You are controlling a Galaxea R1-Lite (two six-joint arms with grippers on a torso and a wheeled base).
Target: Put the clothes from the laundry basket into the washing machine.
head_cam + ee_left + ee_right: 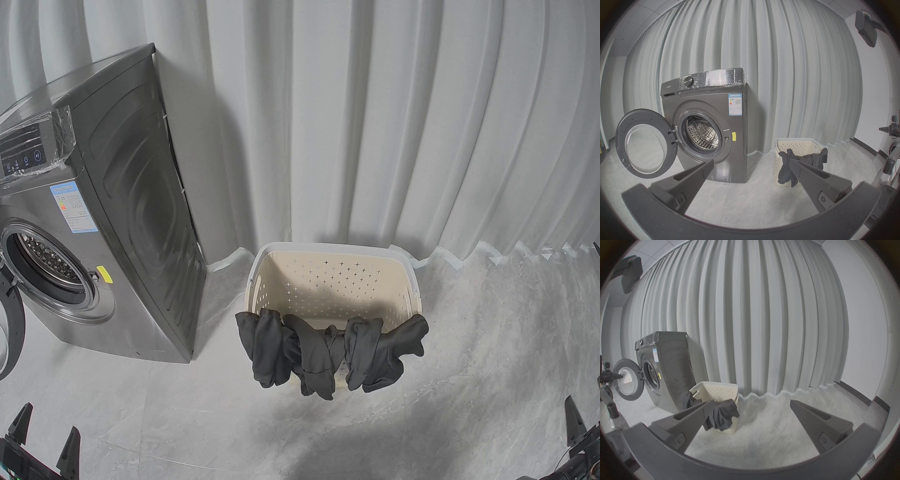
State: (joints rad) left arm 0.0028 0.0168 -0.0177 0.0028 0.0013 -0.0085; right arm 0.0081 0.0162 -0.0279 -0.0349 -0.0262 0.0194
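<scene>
Some dark clothes (325, 350) hang limp over the near rim of the basket (331, 249), beside the open washing machine (125, 237). They look soft, light and likely to trail, so pinch a bunched fold. The left gripper (750, 162) and right gripper (751, 402) gape empty, well apart from them.

One washing machine (134, 237), one laundry basket (331, 249) — dark clothes (319, 353), count unclear.

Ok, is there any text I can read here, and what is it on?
Only "AUX", on the washer front.
Blue-white label on the washer front: print too small.
Yellow sticker below it: too small.
Control panel marks: blurred.
</scene>
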